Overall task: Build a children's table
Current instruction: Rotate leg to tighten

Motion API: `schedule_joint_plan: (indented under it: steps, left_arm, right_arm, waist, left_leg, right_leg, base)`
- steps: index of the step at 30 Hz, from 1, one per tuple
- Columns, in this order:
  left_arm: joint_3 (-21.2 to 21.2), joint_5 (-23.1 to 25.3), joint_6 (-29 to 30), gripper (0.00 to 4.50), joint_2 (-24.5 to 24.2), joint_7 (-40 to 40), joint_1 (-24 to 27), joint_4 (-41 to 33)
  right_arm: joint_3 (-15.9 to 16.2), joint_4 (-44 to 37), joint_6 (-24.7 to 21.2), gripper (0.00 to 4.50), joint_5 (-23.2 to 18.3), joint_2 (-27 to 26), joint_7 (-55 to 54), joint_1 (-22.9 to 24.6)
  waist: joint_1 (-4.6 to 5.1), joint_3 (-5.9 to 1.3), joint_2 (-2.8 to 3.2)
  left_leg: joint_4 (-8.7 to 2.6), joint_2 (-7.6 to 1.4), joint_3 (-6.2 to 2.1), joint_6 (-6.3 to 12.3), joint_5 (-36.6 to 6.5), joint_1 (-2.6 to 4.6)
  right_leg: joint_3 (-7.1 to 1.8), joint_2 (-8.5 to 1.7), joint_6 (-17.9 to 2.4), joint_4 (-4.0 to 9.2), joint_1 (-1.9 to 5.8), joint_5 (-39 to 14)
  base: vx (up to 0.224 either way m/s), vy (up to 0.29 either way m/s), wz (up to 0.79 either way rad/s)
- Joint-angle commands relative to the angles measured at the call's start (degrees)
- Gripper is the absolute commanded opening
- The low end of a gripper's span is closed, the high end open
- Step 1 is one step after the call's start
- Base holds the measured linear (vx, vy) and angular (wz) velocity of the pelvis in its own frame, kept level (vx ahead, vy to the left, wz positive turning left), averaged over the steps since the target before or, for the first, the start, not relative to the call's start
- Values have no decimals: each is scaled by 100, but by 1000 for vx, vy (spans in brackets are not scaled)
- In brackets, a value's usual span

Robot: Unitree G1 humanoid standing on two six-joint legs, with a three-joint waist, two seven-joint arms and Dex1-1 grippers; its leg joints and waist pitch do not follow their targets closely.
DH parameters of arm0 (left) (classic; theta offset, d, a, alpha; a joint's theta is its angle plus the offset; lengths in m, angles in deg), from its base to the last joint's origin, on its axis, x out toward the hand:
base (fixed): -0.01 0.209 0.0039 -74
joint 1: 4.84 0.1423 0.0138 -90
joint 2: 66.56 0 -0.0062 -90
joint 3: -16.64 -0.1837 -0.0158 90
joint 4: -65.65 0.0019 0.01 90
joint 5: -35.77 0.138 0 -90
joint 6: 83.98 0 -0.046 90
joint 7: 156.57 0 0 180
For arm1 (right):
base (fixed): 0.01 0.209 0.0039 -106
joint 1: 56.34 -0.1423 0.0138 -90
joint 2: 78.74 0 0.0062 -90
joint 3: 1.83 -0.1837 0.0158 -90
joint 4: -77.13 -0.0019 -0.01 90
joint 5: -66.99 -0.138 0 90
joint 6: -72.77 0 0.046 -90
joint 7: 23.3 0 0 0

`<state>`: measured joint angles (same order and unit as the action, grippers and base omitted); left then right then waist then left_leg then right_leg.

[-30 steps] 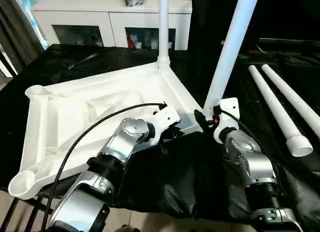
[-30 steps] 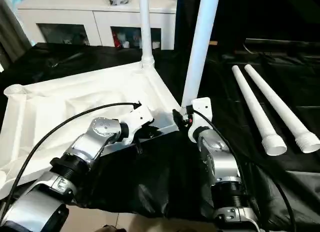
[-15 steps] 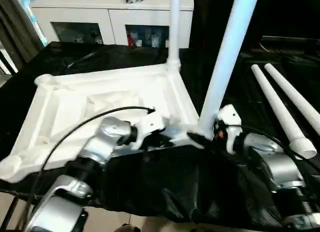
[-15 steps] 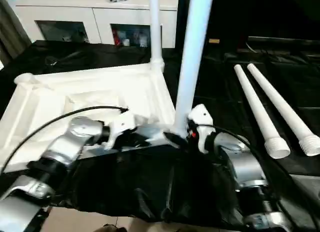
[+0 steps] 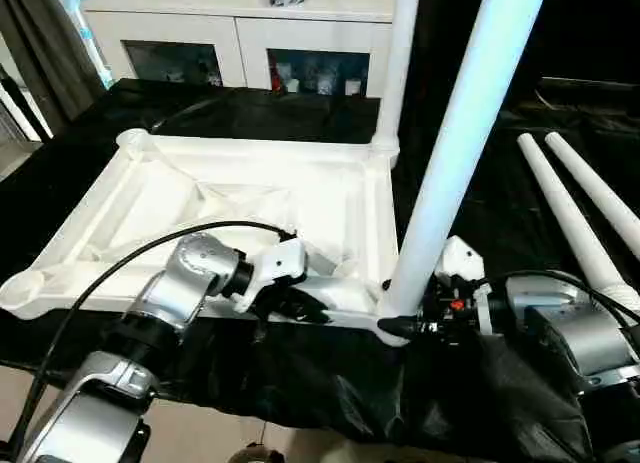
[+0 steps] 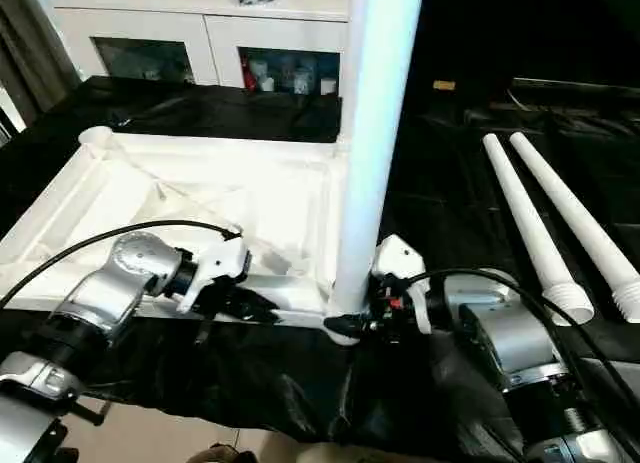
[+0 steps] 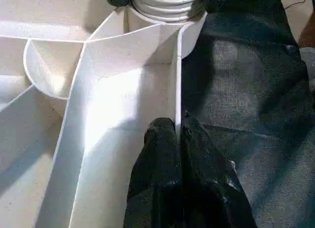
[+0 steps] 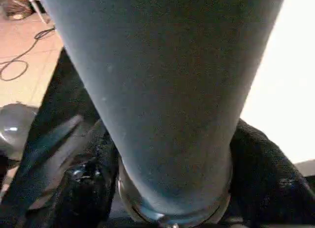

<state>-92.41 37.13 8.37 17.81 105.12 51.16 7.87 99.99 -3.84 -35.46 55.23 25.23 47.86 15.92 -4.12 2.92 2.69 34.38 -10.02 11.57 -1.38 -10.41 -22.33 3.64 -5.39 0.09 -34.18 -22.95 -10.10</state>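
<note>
1. Tabletop (image 5: 230,208): white, underside up, on the black-covered work table (image 5: 120,113).
2. Left gripper (image 7: 177,134): clenched on the tabletop's near rim wall.
3. Right gripper (image 5: 405,321): fingers around the base of the near upright leg (image 5: 450,163) at its corner socket.
4. Far upright leg (image 5: 395,63): in the far corner socket.
5. Two loose legs (image 5: 570,223): lying to the right.

Smooth white plastic tabletop (image 5: 240,198) and legs (image 5: 455,153); crinkled glossy black cloth (image 5: 330,393); silver metal forearms (image 5: 165,308).

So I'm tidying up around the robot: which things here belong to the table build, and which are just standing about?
Job: tabletop; two standing legs, near, far; two loose legs; left gripper; right gripper.
Not: white cabinet; black work table.
</note>
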Motion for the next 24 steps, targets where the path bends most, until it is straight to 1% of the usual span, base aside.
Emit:
schedule_joint_plan:
  steps: [1,5,6,7,8,9,10,11,12,13,14,15,16,17,18,19,20,21,22,23,24]
  left_arm:
    - [85,-115,-71,0,80,-269,-89,-179]
    - [114,-46,-90,0,183,-519,-119,-101]
    - [153,81,-74,0,350,-976,-185,29]
    - [163,163,-46,0,427,-1221,-225,95]
    - [166,266,-13,0,520,-1514,-273,170]
    - [167,318,26,0,585,-1682,-300,211]
    - [174,377,115,0,710,-1939,-335,249]
    - [176,385,134,0,734,-1983,-340,252]
    - [186,412,212,0,843,-2169,-363,266]
    - [182,472,297,0,1005,-2437,-401,275]
    - [180,479,305,0,1022,-2465,-405,276]
    - [174,532,341,0,1126,-2659,-438,289]
    - [171,579,391,0,1220,-2851,-470,306]
    - [166,608,431,0,1313,-2990,-508,335]
    - [171,666,502,0,1574,-3378,-612,439]
    - [175,677,518,0,1634,-3464,-636,467]
    - [163,700,491,0,1805,-3635,-697,552]
    - [161,706,482,0,1832,-3664,-706,565]
    - [129,720,414,0,1907,-3698,-723,589]
    - [119,723,398,0,1916,-3694,-723,588]
    - [82,732,322,0,1925,-3648,-711,572]
  right_arm:
    - [248,-163,-57,278,-120,-90,99,96]
    - [152,-56,-95,272,-61,-231,-242,97]
    - [-8,101,-33,272,112,-511,-909,101]
    - [-82,192,13,272,196,-658,-1241,89]
    - [-171,328,77,272,324,-838,-1681,52]
    - [-231,423,83,271,410,-952,-1986,18]
    - [-359,575,69,271,488,-1167,-2476,-45]
    - [-385,602,62,270,498,-1207,-2565,-57]
    - [-484,708,34,270,531,-1372,-2914,-107]
    - [-603,855,2,270,553,-1607,-3357,-189]
    - [-614,871,-1,270,556,-1631,-3402,-197]
    - [-674,971,-4,270,580,-1775,-3678,-257]
    - [-716,1049,-5,270,618,-1890,-3931,-303]
    - [-741,1126,12,270,648,-1996,-4130,-353]
    - [-827,1307,95,270,709,-2279,-4615,-476]
    - [-852,1349,120,270,731,-2347,-4735,-505]
    - [-913,1445,279,270,778,-2550,-5001,-592]
    - [-923,1459,308,270,783,-2582,-5039,-606]
    - [-962,1486,408,304,761,-2689,-5102,-654]
    - [-966,1487,424,339,752,-2701,-5097,-661]
    - [-982,1462,437,339,691,-2709,-4993,-676]
  waist:
    - [7,-396,-106]
    - [11,-389,-113]
    - [18,-389,-117]
    - [50,-375,-121]
    - [67,-372,-126]
    - [98,-362,-129]
    - [138,-351,-127]
    - [152,-360,-136]
    - [157,-359,-135]
    - [175,-356,-119]
    - [210,-356,-128]
    - [217,-360,-133]
    - [230,-361,-107]
    - [226,-363,-114]
    - [231,-364,-120]
    - [252,-371,-95]
    - [233,-379,-104]
    - [235,-378,-101]
    - [225,-379,-104]
    - [217,-386,-82]
    - [222,-390,-94]
  left_leg:
    - [-404,-357,-135,395,-1072,148]
    - [-405,-351,-140,366,-1081,142]
    - [-405,-352,-141,349,-1098,146]
    - [-409,-337,-142,271,-1151,141]
    - [-416,-324,-150,225,-1218,141]
    - [-430,-318,-160,118,-1371,161]
    - [-445,-315,-167,45,-1457,158]
    - [-445,-309,-182,8,-1555,170]
    - [-444,-309,-179,9,-1545,169]
    - [-443,-306,-171,18,-1579,178]
    - [-451,-300,-180,12,-1589,156]
    - [-451,-299,-184,3,-1566,158]
    - [-447,-292,-182,2,-1572,164]
    - [-446,-290,-183,24,-1580,164]
    - [-445,-295,-176,19,-1548,162]
    - [-447,-290,-178,-27,-1557,174]
    - [-447,-285,-178,-5,-1508,175]
    - [-442,-283,-171,10,-1504,170]
    - [-445,-281,-177,50,-1454,153]
    - [-441,-281,-176,73,-1424,156]
    - [-439,-282,-176,140,-1316,132]
  right_leg:
    - [-243,-348,-1542,337,239,-1009]
    - [-247,-351,-1492,352,237,-1133]
    - [-249,-353,-1476,355,231,-1175]
    - [-254,-353,-1442,375,208,-1299]
    - [-247,-356,-1411,389,216,-1428]
    - [-242,-351,-1325,423,204,-1720]
    - [-248,-353,-1261,440,204,-1889]
    - [-240,-359,-1195,460,212,-2032]
    - [-247,-358,-1171,463,209,-2033]
    - [-254,-348,-1167,479,183,-2019]
    - [-245,-342,-1158,472,196,-2029]
    - [-243,-341,-1138,475,198,-2028]
    - [-242,-340,-1132,488,191,-2018]
    - [-242,-340,-1117,494,203,-2008]
    - [-248,-338,-1125,485,190,-1960]
    - [-246,-329,-1155,481,170,-1906]
    - [-241,-328,-1146,482,190,-1828]
    - [-248,-340,-1158,489,181,-1791]
    - [-241,-339,-1147,485,209,-1722]
    - [-243,-337,-1147,477,210,-1654]
    - [-242,-331,-1175,455,225,-1456]
  base:
    - [0,0,0]
    - [0,0,0]
    - [0,0,0]
    - [0,0,0]
    - [0,0,0]
    - [0,0,0]
    - [0,0,0]
    - [0,0,0]
    - [0,0,0]
    - [0,0,0]
    - [0,0,0]
    - [0,0,0]
    - [0,0,0]
    - [0,0,0]
    - [0,0,0]
    - [0,0,0]
    - [0,0,0]
    - [0,0,0]
    - [0,0,0]
    - [0,0,0]
    - [0,0,0]
